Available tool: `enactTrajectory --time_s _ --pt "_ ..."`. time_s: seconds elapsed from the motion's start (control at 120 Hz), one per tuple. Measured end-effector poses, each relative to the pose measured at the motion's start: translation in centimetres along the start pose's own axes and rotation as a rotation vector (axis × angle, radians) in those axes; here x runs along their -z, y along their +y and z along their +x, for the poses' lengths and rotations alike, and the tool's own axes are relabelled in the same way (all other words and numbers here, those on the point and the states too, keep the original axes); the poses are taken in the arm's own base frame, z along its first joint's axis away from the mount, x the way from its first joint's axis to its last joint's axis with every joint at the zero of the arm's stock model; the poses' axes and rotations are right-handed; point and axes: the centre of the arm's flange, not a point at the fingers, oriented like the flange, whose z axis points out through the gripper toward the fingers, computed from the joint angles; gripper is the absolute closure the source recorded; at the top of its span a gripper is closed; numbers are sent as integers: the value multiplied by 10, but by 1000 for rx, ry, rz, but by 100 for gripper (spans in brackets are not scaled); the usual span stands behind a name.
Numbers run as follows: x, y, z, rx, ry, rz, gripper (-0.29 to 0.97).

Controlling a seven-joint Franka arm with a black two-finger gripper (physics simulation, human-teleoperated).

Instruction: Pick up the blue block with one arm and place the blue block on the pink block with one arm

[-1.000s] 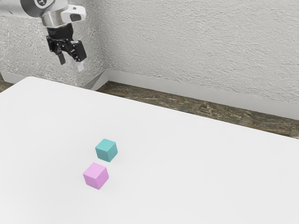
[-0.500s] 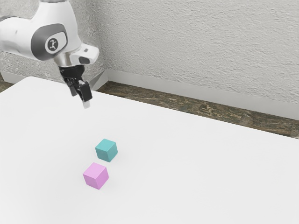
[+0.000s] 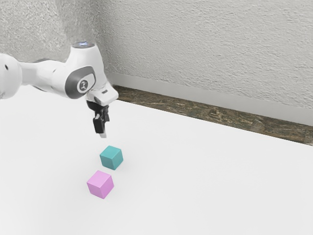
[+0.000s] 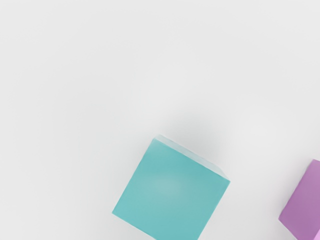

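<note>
Hovering over the white table (image 3: 220,171), the gripper (image 3: 100,130) hangs clear above the blue block (image 3: 111,157).
Seen edge-on, the gripper gives no way to tell whether it is apart or together. The blue block (image 4: 170,190) rests on the table just under the gripper, untouched; the pink block (image 3: 100,184) sits beyond it, farther from the gripper, near but apart.

Side exterior, overhead wrist; shared blue block (image 3: 111,157)

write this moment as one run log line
stage: pre-grasp | gripper: in air near blue block, no contact | blue block: on table, beside pink block, apart | stack: not done
</note>
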Motion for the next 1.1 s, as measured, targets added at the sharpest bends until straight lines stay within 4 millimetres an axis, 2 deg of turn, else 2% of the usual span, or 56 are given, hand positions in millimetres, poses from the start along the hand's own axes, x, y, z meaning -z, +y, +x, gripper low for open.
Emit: enactTrajectory --time_s 0.083,0.15,0.225,0.35,0.625,0.692,0.842,0.975,1.042,1.1 --pt "-25 -5 1 -76 4 -16 0" --pt "-44 -13 -9 -110 4 -31 0" --pt "-59 -18 -17 -150 6 -44 0" --pt "-77 -18 -16 -230 10 -63 0" --pt "-103 -1 -15 -363 14 -112 0" --pt "-106 -1 -14 -385 19 -110 0" --pt "-129 -4 -10 -426 34 -106 0" --pt "-141 -6 -9 -454 44 -96 0" --pt "-142 -7 -8 -465 49 -87 5" --pt "-141 -8 -7 -474 52 -80 17"
